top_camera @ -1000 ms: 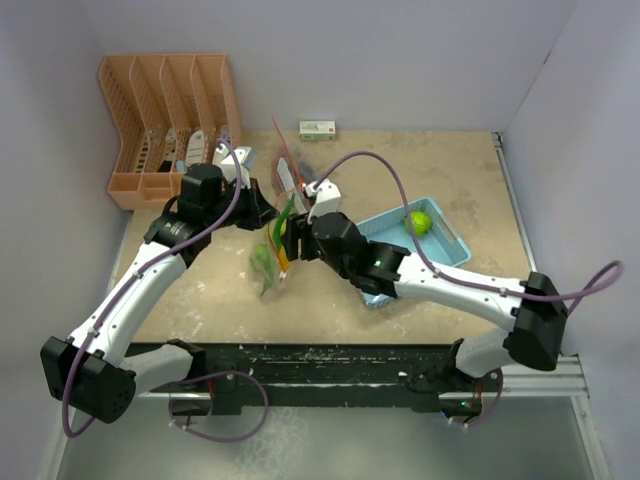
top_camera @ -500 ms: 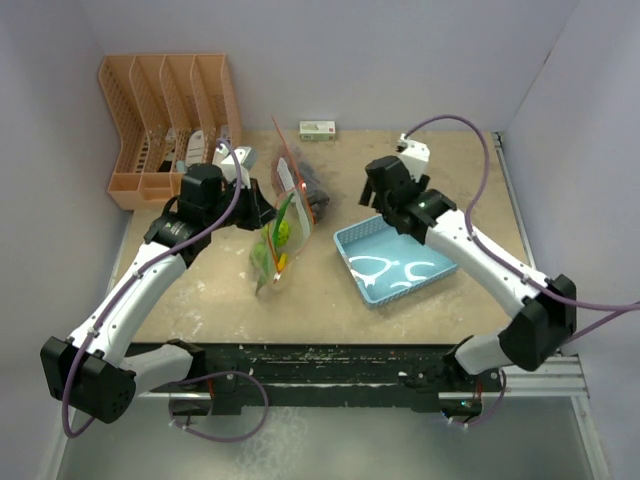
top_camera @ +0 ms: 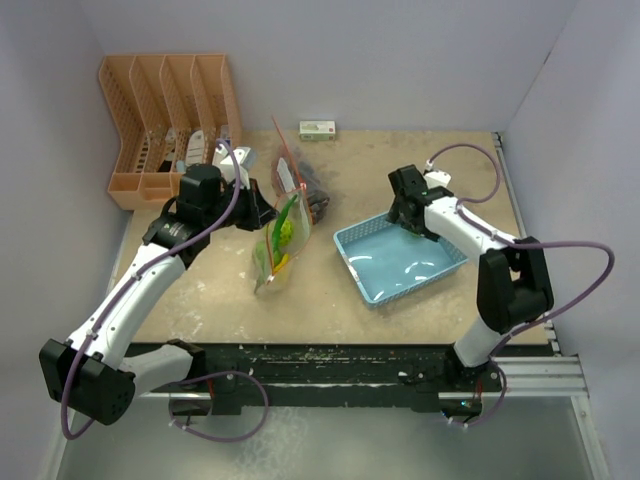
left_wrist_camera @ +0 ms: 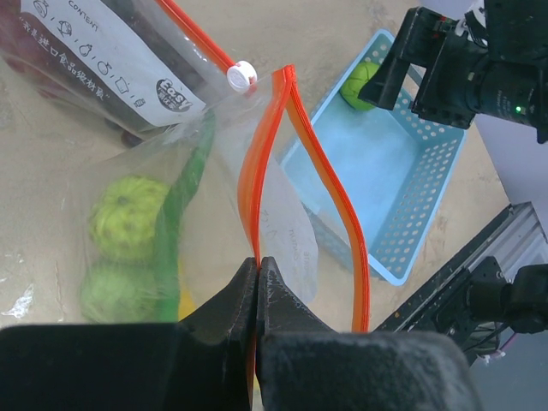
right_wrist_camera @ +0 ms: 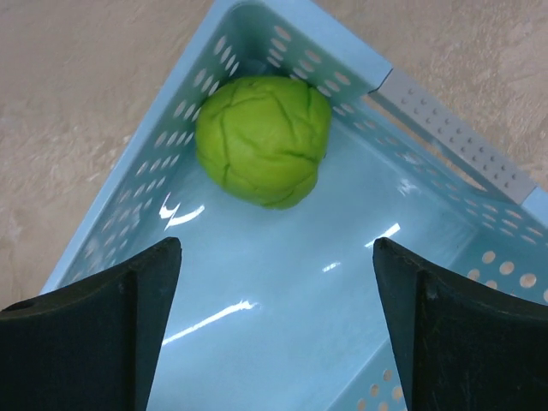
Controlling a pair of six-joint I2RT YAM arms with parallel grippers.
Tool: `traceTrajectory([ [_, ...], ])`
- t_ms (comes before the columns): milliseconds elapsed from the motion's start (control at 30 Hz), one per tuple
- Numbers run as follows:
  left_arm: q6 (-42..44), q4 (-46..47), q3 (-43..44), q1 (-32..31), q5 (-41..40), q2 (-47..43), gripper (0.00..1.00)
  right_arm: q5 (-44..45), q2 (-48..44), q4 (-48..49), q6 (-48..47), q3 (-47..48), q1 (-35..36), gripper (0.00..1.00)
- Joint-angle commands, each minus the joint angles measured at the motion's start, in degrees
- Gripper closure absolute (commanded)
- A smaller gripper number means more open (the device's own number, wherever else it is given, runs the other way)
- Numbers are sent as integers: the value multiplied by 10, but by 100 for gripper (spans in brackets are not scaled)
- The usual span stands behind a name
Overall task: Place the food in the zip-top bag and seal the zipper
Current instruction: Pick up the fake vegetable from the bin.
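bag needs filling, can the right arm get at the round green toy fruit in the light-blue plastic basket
Probably yes: the open right gripper faces the round green toy fruit, nothing covers it, though the light-blue plastic basket corner is tight.

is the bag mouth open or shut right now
Open. In the left wrist view the two orange strips of the zipper bow apart, and the left gripper pinches only one of them.

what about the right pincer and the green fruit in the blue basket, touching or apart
Apart. The right wrist view shows the open right pincer with both fingers short of the green fruit, bare blue basket floor visible between them.
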Motion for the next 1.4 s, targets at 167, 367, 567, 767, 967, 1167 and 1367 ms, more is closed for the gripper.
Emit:
traceTrajectory([
  [167, 10, 14, 12, -1, 2, -12, 100, 14, 63, 56, -26, 38, -49, 3],
  [367, 12, 11, 12, -1, -5, -7, 100, 16, 98, 78, -32, 41, -53, 5],
  [567, 11, 11, 13, -1, -5, 0, 100, 3, 105, 88, -27, 27, -53, 46],
  [767, 13, 7, 13, -1, -7, 0, 100, 17, 41, 86, -25, -13, -51, 76],
  [967, 13, 9, 13, 0, -7, 5, 100, -29, -85, 91, -46, -28, 19, 80],
  [1167, 13, 14, 13, -1, -5, 16, 100, -199, -197, 234, -97, -42, 141, 82],
  [1367, 8, 21, 9, 0, -4, 17, 100, -277, -202, 322, -130, -4, 217, 82],
])
